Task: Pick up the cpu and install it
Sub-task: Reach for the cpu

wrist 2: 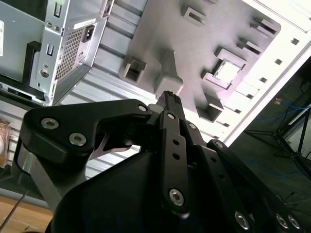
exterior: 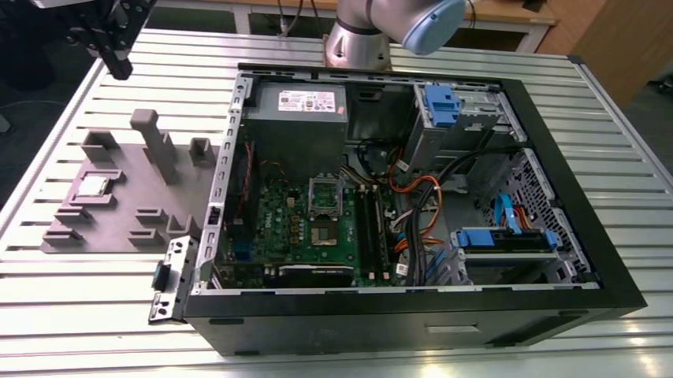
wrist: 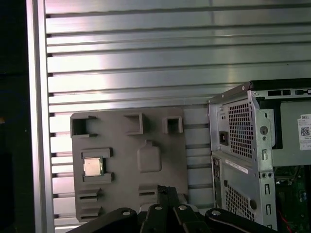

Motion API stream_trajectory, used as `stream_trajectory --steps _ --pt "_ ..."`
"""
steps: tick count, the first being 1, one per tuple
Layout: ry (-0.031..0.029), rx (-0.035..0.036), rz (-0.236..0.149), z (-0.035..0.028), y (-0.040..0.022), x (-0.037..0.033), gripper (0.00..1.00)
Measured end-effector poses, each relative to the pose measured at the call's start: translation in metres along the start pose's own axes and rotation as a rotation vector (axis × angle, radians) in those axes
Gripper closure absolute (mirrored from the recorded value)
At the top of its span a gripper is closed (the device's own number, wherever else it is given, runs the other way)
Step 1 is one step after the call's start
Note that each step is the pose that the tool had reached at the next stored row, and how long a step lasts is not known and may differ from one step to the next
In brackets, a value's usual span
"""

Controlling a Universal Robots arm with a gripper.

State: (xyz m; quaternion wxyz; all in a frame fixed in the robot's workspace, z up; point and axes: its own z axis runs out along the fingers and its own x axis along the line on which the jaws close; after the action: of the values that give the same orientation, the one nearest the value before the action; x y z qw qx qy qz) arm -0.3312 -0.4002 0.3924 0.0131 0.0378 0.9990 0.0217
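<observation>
- My tool (exterior: 119, 69) hangs high over the table (exterior: 94, 331), at the exterior view's left of the case (exterior: 421, 319).
- Its fingers (wrist 2: 168, 98) are pressed together in both wrist views, and nothing sits between them.
- The cpu (exterior: 94, 186) lies flat, silvery top up, in a square recess of the grey tray (exterior: 131, 224).
- In the first wrist view the cpu (wrist: 92, 166) sits on the side of the tray (wrist: 121, 174) away from the case (wrist: 238, 145).
- I am well apart from the cpu and touch nothing.
- The tray lies on the slatted table just beside the case.
- A tall post (exterior: 158, 146) stands upright on the tray, between the cpu and the case.
- The case lies on its side with the panel off, and the green board (exterior: 282, 213) shows inside.
- The cpu is not on the board.
</observation>
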Motion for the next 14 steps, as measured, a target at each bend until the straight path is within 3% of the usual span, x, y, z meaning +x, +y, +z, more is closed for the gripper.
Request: stream_trajectory --steps 9,14 --pt "-0.0001 0.0000 0.000 -0.0006 -0.0019 0.0259 0.89" --pt "0.0000 0.0000 0.000 -0.0008 -0.0027 0.0364 0.89"
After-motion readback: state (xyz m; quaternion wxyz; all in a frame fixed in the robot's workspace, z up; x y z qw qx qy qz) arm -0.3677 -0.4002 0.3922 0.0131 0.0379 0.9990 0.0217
